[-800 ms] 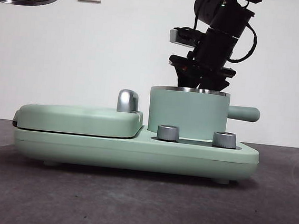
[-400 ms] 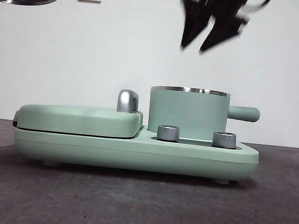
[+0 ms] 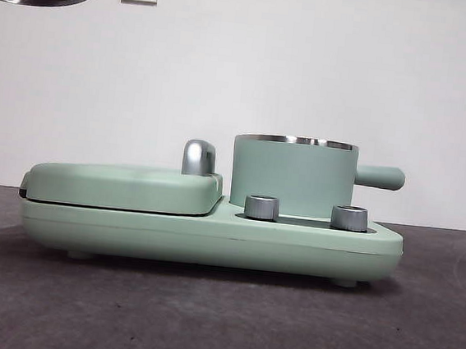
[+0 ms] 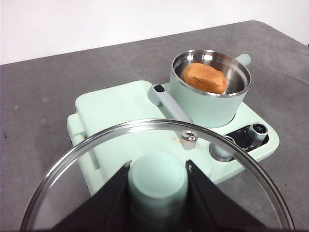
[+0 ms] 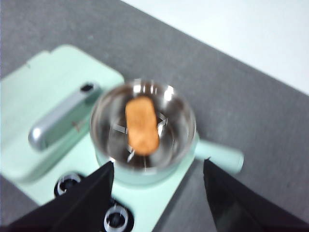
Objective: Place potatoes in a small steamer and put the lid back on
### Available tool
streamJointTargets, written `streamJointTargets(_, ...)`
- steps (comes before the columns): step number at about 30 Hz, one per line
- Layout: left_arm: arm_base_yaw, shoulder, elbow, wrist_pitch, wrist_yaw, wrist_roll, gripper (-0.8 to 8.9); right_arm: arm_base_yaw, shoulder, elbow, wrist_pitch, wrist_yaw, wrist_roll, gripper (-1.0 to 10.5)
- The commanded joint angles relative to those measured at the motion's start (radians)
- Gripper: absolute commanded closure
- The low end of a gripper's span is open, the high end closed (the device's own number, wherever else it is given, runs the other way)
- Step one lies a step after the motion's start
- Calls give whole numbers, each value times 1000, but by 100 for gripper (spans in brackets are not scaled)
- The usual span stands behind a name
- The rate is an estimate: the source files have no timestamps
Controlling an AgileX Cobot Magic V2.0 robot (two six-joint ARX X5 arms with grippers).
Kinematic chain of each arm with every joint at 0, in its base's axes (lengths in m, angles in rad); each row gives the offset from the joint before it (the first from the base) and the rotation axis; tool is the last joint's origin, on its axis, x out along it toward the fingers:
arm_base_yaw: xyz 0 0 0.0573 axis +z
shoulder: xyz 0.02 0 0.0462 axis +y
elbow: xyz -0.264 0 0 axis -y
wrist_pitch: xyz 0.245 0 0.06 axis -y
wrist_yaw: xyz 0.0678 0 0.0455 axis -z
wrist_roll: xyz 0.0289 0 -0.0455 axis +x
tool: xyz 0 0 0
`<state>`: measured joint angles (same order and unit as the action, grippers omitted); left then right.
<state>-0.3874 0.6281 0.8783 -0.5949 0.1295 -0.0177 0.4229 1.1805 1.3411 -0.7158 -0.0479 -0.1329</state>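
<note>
Mint-green cooker base [image 3: 210, 237] sits on the dark table [image 3: 219, 322]. The flat green griddle cover [image 3: 125, 185] lies on the base beside the small steamer [image 3: 293, 176], with a silver griddle handle [image 3: 199, 156] between them. Two steel knobs [image 3: 263, 207] sit on the base in front of the steamer. The steamer stands uncovered; the potato [image 4: 204, 78] lies inside it. The lid [image 4: 91, 154] is held high, well apart from the steamer, by the left gripper [image 4: 158, 191], jaws clamped on its green knob [image 4: 158, 176]. The right gripper [image 5: 158, 193] hangs above the steamer, jaws spread wide, empty.
</note>
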Motion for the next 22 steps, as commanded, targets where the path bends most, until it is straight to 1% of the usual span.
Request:
streamJointTargets(1, -3, 0, 14, 46, 1, 5, 799, 5, -130, -194, 51, 5, 38, 653)
streamJointTargets(3, -3, 7, 14, 51, 1, 5, 799, 5, -229, -313, 69, 15, 45, 653)
streamJointTargets(7, -5, 33, 14, 62, 8, 5, 799, 5, -393, -477, 65, 31, 64, 662)
streamJointTargets(10, -6, 67, 14, 107, 64, 5, 799, 5, -507, -568, 65, 30, 77, 671)
streamJointTargets(15, -7, 159, 15, 298, 134, 0, 799, 5, -672, -674, 54, 30, 90, 672)
streamJointTargets(18, -16, 237, 21, 419, 139, 1, 800, 5, -734, -696, 19, 30, 124, 672)
streamJointTargets(22, -31, 369, 53, 531, 143, 6, 800, 5, -778, -700, -32, 30, 154, 672)
